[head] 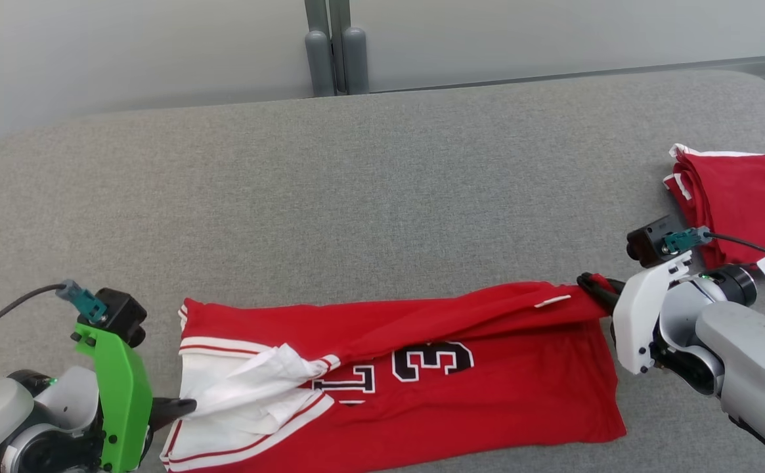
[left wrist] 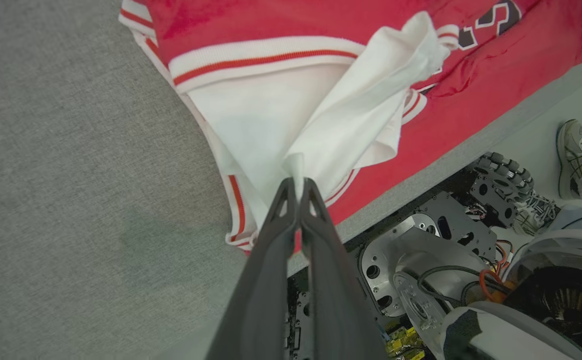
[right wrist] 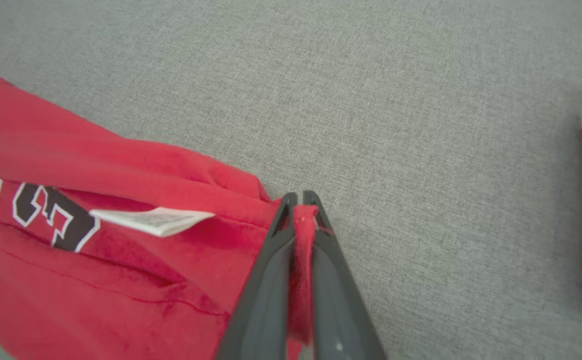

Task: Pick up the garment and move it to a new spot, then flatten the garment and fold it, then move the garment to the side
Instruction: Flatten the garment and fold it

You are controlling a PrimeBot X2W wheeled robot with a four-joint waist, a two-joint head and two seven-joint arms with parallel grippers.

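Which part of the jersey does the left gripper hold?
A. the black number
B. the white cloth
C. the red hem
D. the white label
B: the left gripper is shut on a bunched fold of white cloth of the jersey.

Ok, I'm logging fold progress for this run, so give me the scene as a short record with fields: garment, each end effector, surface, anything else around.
garment: red jersey, stretched sideways across the table, a long fold along its far part, number showing
left end effector: shut on the jersey's white fabric at its left end
right end effector: shut on the red edge at its right end
surface: grey padded table
other items: second red garment, folded at the far right; white label on the jersey; a person's shoe on the floor
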